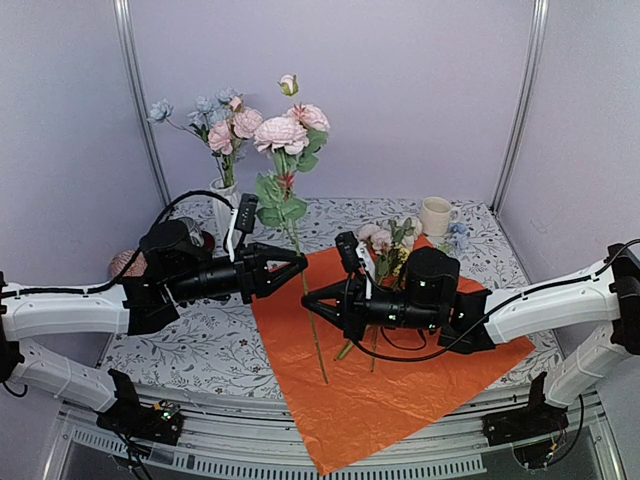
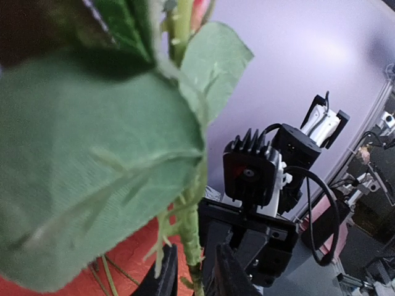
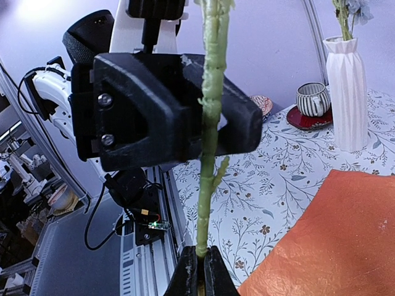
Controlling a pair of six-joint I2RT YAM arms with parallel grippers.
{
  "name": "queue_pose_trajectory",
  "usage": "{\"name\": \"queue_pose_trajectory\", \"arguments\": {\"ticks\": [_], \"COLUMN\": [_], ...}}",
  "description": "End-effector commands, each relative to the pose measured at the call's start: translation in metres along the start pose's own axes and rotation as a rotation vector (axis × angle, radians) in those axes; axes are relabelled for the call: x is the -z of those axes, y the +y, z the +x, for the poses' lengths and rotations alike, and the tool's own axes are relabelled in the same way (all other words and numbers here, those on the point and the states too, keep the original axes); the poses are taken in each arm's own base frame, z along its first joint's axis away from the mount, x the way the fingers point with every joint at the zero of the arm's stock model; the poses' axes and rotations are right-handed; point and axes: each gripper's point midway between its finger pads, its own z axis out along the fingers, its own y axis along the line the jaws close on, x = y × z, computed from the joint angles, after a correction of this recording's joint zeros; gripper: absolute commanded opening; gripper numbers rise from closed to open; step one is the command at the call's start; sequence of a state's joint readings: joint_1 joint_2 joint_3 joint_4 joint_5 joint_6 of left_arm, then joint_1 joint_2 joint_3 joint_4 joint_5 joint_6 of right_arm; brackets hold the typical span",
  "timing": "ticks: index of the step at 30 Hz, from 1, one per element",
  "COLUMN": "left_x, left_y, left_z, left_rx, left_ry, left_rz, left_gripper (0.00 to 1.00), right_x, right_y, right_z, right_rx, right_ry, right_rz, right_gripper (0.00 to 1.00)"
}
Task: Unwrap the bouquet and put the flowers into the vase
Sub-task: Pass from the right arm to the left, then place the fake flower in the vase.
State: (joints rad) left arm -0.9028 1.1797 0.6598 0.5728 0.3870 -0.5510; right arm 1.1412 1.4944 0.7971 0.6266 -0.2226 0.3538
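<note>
Starting leftmost, the tall white ribbed ceramic vase (image 1: 228, 205) stands at the back, nearer my left gripper (image 1: 300, 265) than my right; those left jaws bracket the long thin green stem (image 1: 293, 240) of the pink fabric flower (image 1: 282, 133), though whether they pinch it yet I cannot tell. That stem stands upright over the crinkly orange paper (image 1: 400, 400); my right gripper (image 1: 308, 298) pinches it just below, jaws pressed tight.

Pale lavender walls (image 1: 400, 100) enclose a table (image 1: 200, 340) covered in floral-print cloth.
</note>
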Motion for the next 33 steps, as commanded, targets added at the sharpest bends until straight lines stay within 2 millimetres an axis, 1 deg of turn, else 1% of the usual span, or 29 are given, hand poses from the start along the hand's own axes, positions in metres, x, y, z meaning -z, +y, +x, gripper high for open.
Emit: {"name": "queue_pose_trajectory", "arguments": {"ticks": [1, 3, 4, 6, 9, 14, 19, 22, 24, 28, 30, 33], "left_x": [-0.003, -0.002, -0.002, 0.0, 0.006, 0.026, 0.05, 0.063, 0.072, 0.093, 0.103, 0.116], "left_y": [-0.01, -0.008, -0.006, -0.004, 0.002, 0.017, 0.04, 0.054, 0.066, 0.089, 0.098, 0.105], "left_z": [-0.011, -0.011, -0.009, -0.009, -0.014, -0.024, -0.033, -0.037, -0.04, -0.047, -0.051, -0.058], "left_rx": [-0.025, -0.029, -0.032, -0.051, -0.084, -0.114, -0.103, -0.092, -0.084, -0.065, -0.065, -0.075], "left_ry": [-0.028, -0.028, -0.022, -0.014, -0.012, -0.033, -0.051, -0.052, -0.055, -0.073, -0.084, -0.102], "left_rz": [0.029, 0.015, 0.005, -0.014, -0.072, -0.18, -0.286, -0.348, -0.402, -0.505, -0.549, -0.609], "left_gripper": [0.15, 0.07, 0.04, 0.0, 0.0, 0.0, 0.0, 0.0, 0.0, 0.0, 0.0, 0.0], "right_x": [-0.005, -0.004, -0.002, 0.005, 0.02, 0.05, 0.082, 0.097, 0.103, 0.11, 0.116, 0.126], "right_y": [0.004, -0.004, -0.01, -0.021, -0.031, -0.051, -0.075, -0.087, -0.096, -0.118, -0.132, -0.151], "right_z": [-0.007, -0.009, -0.01, -0.013, -0.017, -0.024, -0.034, -0.04, -0.042, -0.045, -0.045, -0.047], "right_rx": [0.017, 0.013, 0.008, 0.001, 0.006, 0.04, 0.081, 0.112, 0.152, 0.218, 0.21, 0.152], "right_ry": [-0.015, -0.022, -0.031, -0.053, -0.088, -0.147, -0.198, -0.224, -0.222, -0.2, -0.198, -0.216], "right_rz": [0.003, 0.051, 0.089, 0.154, 0.228, 0.371, 0.558, 0.642, 0.694, 0.774, 0.809, 0.808], "right_gripper": [0.13, 0.24, 0.27, 0.3, 0.33, 0.35, 0.35, 0.35, 0.35, 0.36, 0.37, 0.38]}}
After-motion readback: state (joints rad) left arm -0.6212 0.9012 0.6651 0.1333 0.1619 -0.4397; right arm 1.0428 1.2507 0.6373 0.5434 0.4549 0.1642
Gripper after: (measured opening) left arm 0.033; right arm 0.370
